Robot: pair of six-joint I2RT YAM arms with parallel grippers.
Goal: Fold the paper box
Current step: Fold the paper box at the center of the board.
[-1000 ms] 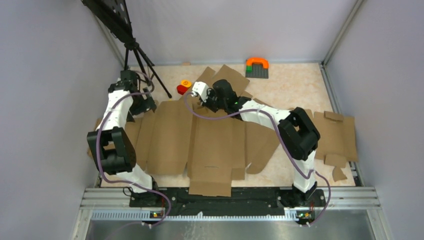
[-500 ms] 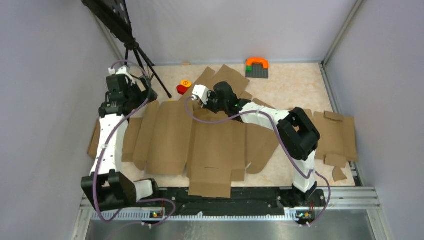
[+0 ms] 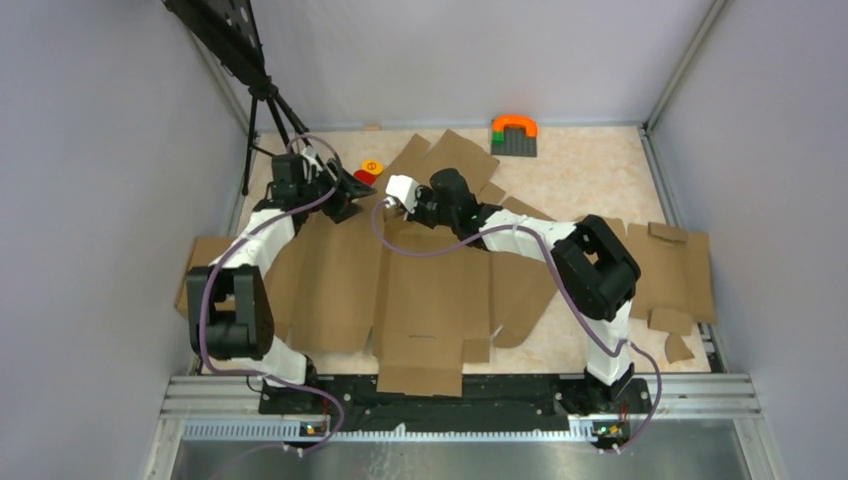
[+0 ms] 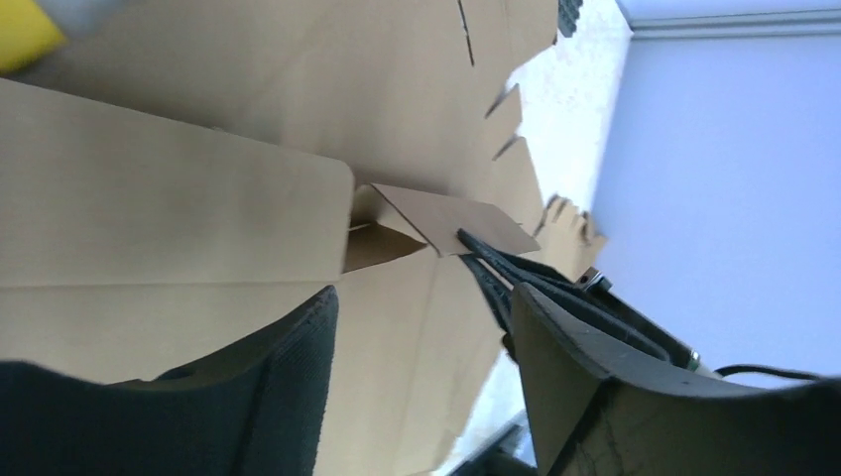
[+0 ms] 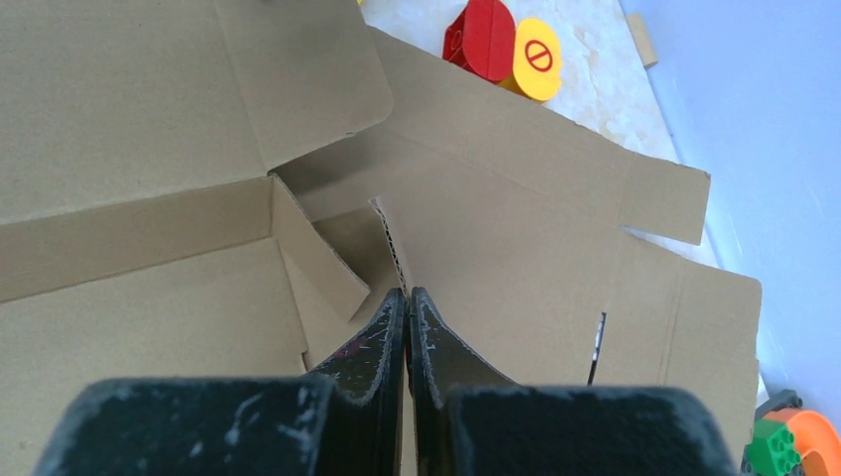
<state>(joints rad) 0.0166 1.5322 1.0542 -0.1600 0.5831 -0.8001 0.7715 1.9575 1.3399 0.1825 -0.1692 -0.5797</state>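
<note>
The left pincer [image 3: 350, 192] has left the far-left edge of the paper box [image 3: 430, 290] and travelled rightward along the sheet's far edge. It now stands over the far-middle portion, just beside the red and yellow toy [image 3: 367, 172]. Its jaws, previously spread at their widest, have narrowed to a partial gap. The left arm [image 3: 262, 235] dropped its elbow toward the near rail midway and has since raised it back over the sheet's left side.
</note>
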